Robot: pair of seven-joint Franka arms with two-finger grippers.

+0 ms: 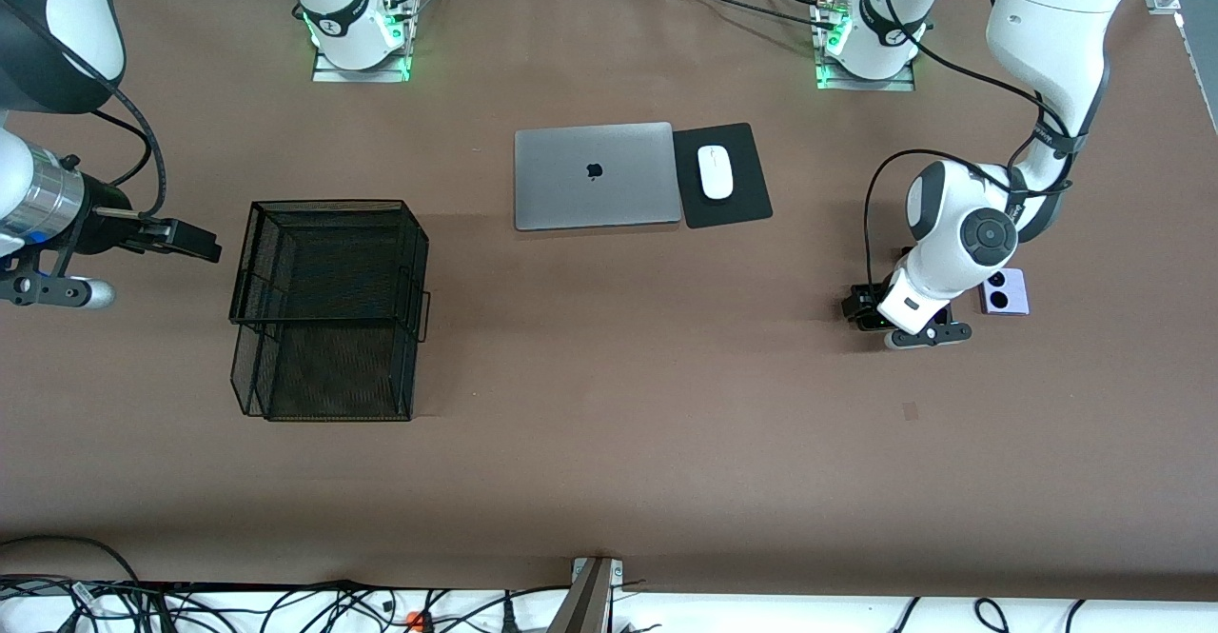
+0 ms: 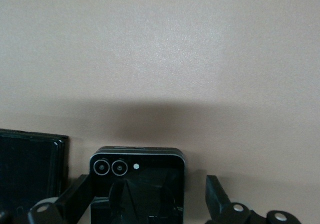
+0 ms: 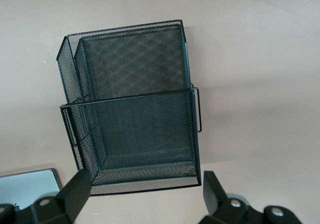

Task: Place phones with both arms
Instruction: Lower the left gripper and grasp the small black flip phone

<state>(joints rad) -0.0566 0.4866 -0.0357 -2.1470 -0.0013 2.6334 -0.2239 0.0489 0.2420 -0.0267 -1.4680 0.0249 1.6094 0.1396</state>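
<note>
Left gripper [image 2: 147, 204] is low over the table [image 1: 609, 481] at the left arm's end, fingers [image 2: 216, 196] spread wide and straddling the black flip phone [image 2: 137, 181], not clamped on it. That phone lies flat, squarish, its two lenses along the edge pointing away from the wrist. Just beside it lies the long black phone [image 2: 30, 169]; only one end shows, so its long axis cannot be told.

The lavender flip phone [image 1: 1005, 292] lies flat just beside the left arm's wrist, toward the table's end, lenses at the edge nearest the gripper.

Right gripper [image 1: 190, 239] waits in the air beside the black mesh basket [image 1: 328, 309], at the right arm's end, fingers [image 3: 77, 189] released, holding nothing.

Closed laptop [image 1: 595, 174] and a white mouse [image 1: 715, 171] on a black pad [image 1: 723, 176] sit mid-table, near the bases.
</note>
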